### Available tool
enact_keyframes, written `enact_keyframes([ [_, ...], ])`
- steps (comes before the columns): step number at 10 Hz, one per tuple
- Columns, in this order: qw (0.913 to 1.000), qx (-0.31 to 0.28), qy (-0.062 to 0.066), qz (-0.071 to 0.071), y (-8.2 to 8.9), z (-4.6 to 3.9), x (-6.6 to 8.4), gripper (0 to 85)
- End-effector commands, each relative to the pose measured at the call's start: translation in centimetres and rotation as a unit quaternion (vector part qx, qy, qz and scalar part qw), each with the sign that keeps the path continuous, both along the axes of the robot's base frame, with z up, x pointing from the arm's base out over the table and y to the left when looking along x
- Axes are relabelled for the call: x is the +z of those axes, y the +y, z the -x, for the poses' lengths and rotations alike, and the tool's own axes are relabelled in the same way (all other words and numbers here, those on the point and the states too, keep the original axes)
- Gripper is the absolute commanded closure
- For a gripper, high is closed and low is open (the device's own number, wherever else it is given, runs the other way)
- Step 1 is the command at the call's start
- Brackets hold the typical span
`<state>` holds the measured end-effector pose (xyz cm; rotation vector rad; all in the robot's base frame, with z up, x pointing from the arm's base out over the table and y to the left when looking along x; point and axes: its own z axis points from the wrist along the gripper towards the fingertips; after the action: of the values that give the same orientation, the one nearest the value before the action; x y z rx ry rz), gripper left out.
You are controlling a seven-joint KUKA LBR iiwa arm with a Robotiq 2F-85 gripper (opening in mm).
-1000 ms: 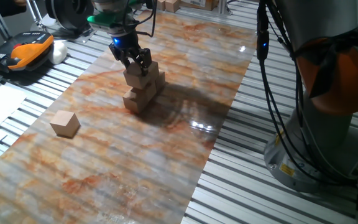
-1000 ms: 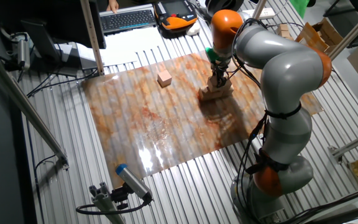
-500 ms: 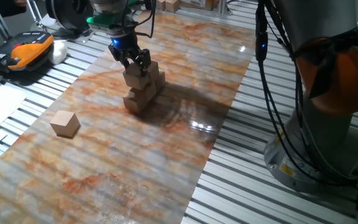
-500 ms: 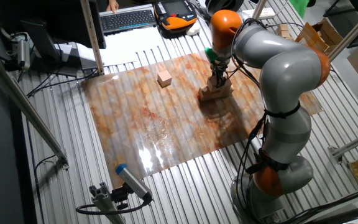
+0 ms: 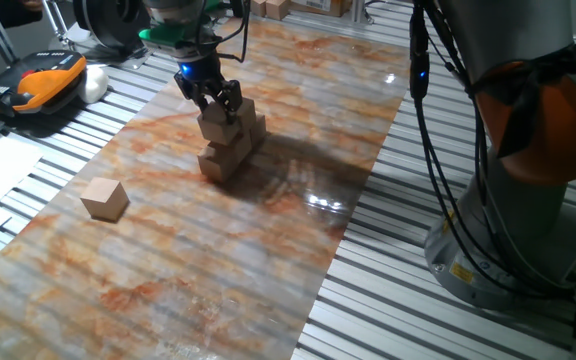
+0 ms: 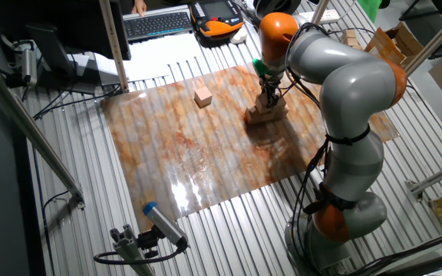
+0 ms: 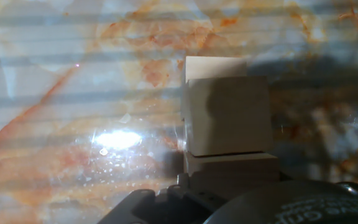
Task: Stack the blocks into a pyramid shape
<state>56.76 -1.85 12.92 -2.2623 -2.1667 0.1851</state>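
Gripper (image 5: 215,100) sits atop the pile (image 5: 230,140); jaw state unclear.
Loose block (image 5: 104,199) lies well apart, near-left of the gripper.

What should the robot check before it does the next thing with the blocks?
1. Gripper around the top block of the pile: ok.
2. Fingers let go of it: cannot tell.
3. Top block sits flat on the blocks under it: cannot tell, the gripper hides it.
4. Lower blocks tight together: ok.
5. Loose block free to pick up on the marbled mat: ok.
6. Pyramid finished: not ok, that block is still off the pile.
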Motion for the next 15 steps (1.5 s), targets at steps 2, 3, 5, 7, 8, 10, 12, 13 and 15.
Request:
enact_keyframes([
  [2, 1.0000, -0.002, 0.003, 0.003, 0.3, -0.03, -0.4, 68.0],
  [3, 1.0000, -0.003, 0.005, 0.005, 0.3, 0.00, -0.6, 68.0],
  [5, 1.0000, -0.001, 0.005, 0.004, 0.1, 0.01, -0.7, 68.0],
  [7, 1.0000, 0.000, 0.005, 0.004, 0.1, 0.00, -0.8, 68.0],
  [8, 1.0000, 0.000, 0.004, 0.003, 0.1, 0.00, -0.8, 68.0],
  [10, 1.0000, 0.001, 0.003, 0.003, 0.0, 0.00, -0.9, 68.0],
  [12, 1.0000, 0.001, 0.003, 0.003, 0.0, 0.09, -1.1, 68.0],
  [13, 1.0000, 0.002, 0.001, 0.001, -0.1, 0.13, -1.2, 68.0],
  [15, 1.0000, 0.001, 0.002, 0.002, -0.1, 0.15, -1.3, 68.0],
])
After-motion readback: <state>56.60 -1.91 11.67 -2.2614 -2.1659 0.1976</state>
